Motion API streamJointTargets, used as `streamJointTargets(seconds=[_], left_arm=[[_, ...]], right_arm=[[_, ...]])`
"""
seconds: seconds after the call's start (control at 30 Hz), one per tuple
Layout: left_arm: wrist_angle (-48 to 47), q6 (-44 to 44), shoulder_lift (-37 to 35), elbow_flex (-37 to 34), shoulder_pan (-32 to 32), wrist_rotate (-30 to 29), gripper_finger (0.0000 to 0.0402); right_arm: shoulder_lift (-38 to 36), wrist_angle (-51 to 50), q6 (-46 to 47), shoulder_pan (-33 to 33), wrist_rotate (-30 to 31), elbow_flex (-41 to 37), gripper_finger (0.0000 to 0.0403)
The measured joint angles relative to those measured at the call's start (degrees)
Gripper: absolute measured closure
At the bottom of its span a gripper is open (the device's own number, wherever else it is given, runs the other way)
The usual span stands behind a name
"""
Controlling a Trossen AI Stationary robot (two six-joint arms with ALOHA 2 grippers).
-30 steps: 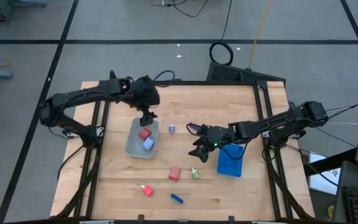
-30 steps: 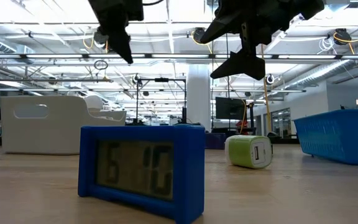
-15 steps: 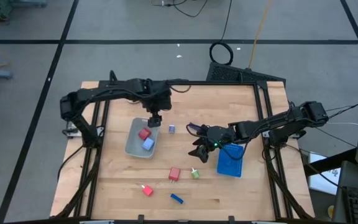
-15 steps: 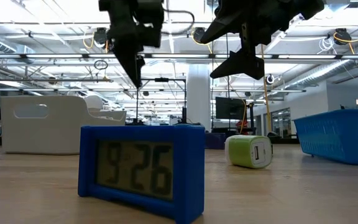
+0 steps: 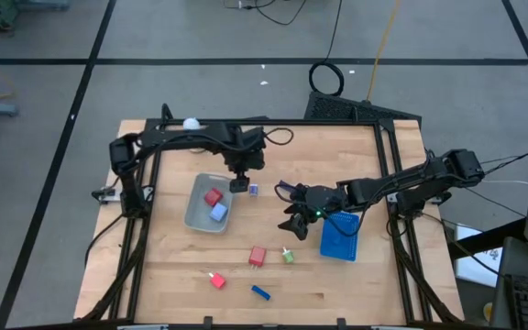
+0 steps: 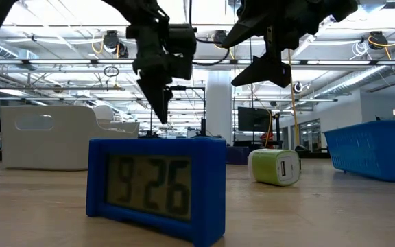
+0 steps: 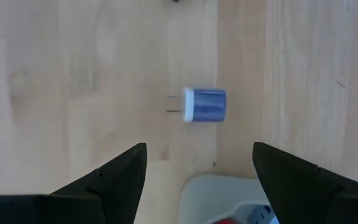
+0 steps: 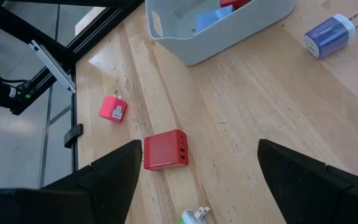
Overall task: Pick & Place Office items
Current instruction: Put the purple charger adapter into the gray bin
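My left gripper (image 5: 239, 183) is open and points down just past the grey tray's (image 5: 196, 213) far right corner. Beside it a small blue-lavender plug (image 5: 254, 190) lies on its side on the wood; in the left wrist view the plug (image 7: 205, 104) sits ahead of the spread fingers, untouched. A red item (image 5: 213, 196) and a blue item (image 5: 218, 212) lie in the grey tray. My right gripper (image 5: 293, 223) is open and hovers left of the blue tray (image 5: 340, 236). Near it lie a red block (image 8: 165, 149) and a green plug (image 5: 288, 256).
A small red plug (image 5: 216, 280) and a blue clock (image 6: 156, 189) lie toward the table's near edge. A white ball (image 5: 192, 123) sits at the far left edge. Bare wood stretches between the two trays and along the far side.
My left gripper has swung from over the grey tray toward the table's right, ending beside the blue-lavender plug, and it shows lower in the low view. It stays open. My right arm has kept still.
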Motion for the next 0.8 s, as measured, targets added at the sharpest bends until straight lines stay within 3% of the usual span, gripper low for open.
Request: streamJointTargets(seconds=[0.8], left_arm=[[6.84,-1.72,3.9,0.0,-0.18,-0.61,0.011]], right_arm=[[0.0,0.0,-0.21,2.4,0.03,-0.01,0.0092]])
